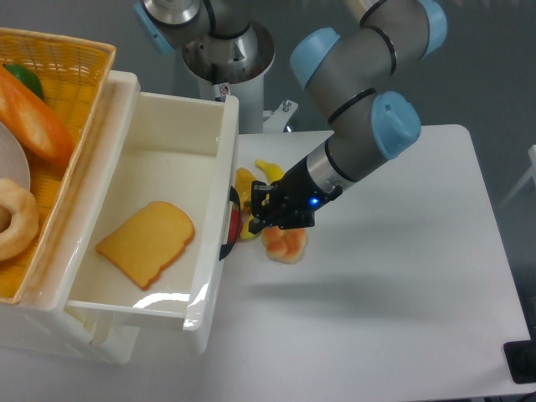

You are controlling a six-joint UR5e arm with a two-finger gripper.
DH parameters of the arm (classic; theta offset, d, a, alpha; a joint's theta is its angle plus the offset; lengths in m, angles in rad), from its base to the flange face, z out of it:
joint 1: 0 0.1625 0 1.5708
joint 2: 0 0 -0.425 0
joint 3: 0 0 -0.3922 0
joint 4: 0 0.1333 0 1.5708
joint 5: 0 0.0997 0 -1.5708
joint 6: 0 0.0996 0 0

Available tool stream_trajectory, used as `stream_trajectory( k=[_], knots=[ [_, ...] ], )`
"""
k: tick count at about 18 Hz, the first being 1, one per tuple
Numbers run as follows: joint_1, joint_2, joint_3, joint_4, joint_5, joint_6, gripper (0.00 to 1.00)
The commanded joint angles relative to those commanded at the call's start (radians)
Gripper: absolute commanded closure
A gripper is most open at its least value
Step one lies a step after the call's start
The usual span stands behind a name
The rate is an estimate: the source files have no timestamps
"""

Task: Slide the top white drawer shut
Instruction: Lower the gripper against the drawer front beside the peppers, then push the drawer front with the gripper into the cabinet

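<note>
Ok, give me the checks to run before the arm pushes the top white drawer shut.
1. Top white drawer pulled out, needing the push: ok.
2. Gripper right by the drawer front, near the black handle: ok.
3. Gripper shut: ok.
4. Toast slice lies flat inside, below the rim: ok.
5. Toy foods on the table beside the drawer front, under the gripper, are out of the way: ok.
</note>
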Motion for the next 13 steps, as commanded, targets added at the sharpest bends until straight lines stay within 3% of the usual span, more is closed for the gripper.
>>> stream_trajectory(
  k=[13],
  knots=[
    [-0.031, 0.037, 0.0, -0.014, -0.012, -0.018, 1.0]
  ],
)
